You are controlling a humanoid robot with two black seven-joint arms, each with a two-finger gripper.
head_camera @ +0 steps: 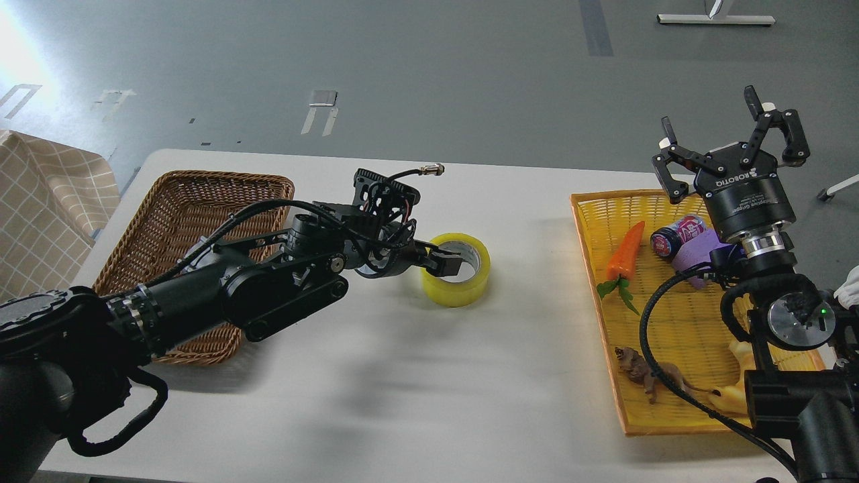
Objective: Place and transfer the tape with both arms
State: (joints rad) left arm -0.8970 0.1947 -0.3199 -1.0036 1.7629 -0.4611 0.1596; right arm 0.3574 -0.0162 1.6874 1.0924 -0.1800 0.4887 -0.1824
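Our left gripper (444, 260) stands open around the tape's (457, 270) wall.
Squeeze firmly, lift straight; right gripper (731, 144), well right of tape, waits spread.

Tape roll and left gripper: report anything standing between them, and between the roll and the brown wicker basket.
Nothing stands between them: the left gripper is already at the tape roll, one finger reaching into its core. Toward the brown wicker basket, only white table and the left arm itself lie along the way.
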